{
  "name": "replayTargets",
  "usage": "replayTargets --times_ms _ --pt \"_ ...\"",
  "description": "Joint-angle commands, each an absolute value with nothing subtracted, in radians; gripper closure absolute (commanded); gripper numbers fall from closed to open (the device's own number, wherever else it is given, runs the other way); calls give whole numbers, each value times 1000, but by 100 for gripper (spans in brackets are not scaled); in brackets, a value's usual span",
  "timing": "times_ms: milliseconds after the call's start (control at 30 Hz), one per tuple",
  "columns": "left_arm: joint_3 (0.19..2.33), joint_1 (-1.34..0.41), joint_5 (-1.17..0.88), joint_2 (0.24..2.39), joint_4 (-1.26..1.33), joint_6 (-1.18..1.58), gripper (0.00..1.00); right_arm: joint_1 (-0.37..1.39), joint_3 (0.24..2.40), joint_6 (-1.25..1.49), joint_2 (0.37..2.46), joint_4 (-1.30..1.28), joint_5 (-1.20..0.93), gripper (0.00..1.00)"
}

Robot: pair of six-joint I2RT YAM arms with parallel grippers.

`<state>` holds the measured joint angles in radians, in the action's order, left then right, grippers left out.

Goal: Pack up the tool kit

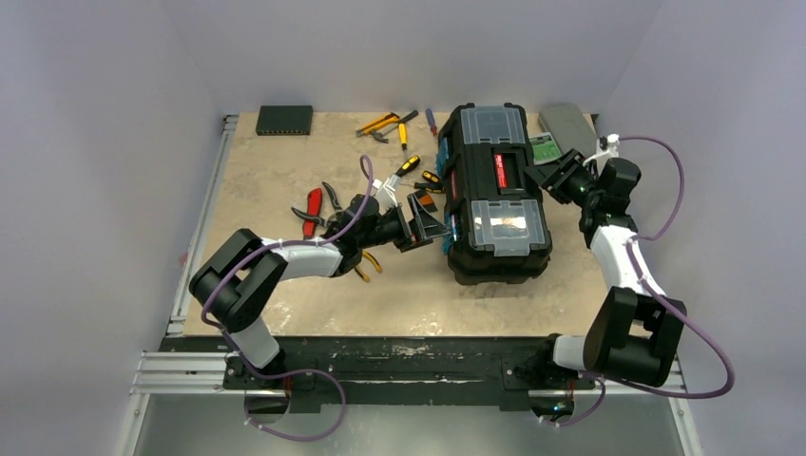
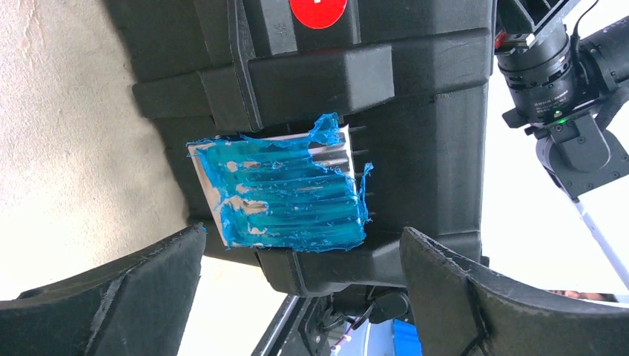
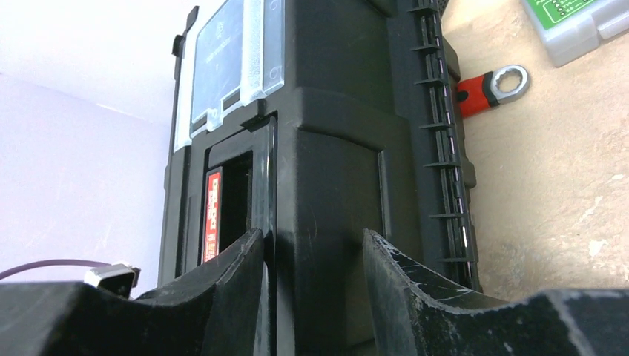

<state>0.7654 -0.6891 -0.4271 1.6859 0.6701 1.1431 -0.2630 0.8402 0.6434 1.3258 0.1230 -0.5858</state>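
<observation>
The black toolbox (image 1: 494, 190) stands closed at the table's middle right, with a red-labelled handle (image 1: 501, 171) and clear-lidded compartments. My left gripper (image 1: 428, 223) is open at its left side. In the left wrist view its jaws (image 2: 304, 297) stand wide apart just short of a blue latch (image 2: 285, 189). My right gripper (image 1: 559, 176) reaches in from the right. Its fingers (image 3: 311, 245) stand open at the toolbox's right edge beside the handle recess. Loose yellow-black tools (image 1: 385, 123) and red-handled pliers (image 1: 312, 209) lie to the left.
A small grey case with a green label (image 1: 544, 150) lies by the toolbox's right side, with a red-handled wrench (image 3: 489, 87) next to it. A flat black box (image 1: 284, 119) sits at the back left edge. Screwdrivers (image 1: 409, 163) lie near my left arm.
</observation>
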Motion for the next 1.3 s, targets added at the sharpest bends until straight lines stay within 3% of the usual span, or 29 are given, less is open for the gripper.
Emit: replayTargets --times_ms 0,133,200,767,1000,1267 --pt "758 -679 -427 1636 693 1133 0 -267 816 489 1348 -225 -459 79" --pt "751 -665 -423 1609 670 1115 0 -229 837 440 1260 -281 -358 20" --pt "750 -657 -427 1599 665 1113 0 -196 865 419 1231 -323 -299 11" --pt "747 -645 -379 1458 510 1016 0 51 998 304 1307 -516 78 15" --pt "758 -645 -369 1420 443 970 0 71 1001 334 1350 -533 166 28" --pt "760 -644 -359 1397 406 946 0 35 966 407 1330 -473 32 63"
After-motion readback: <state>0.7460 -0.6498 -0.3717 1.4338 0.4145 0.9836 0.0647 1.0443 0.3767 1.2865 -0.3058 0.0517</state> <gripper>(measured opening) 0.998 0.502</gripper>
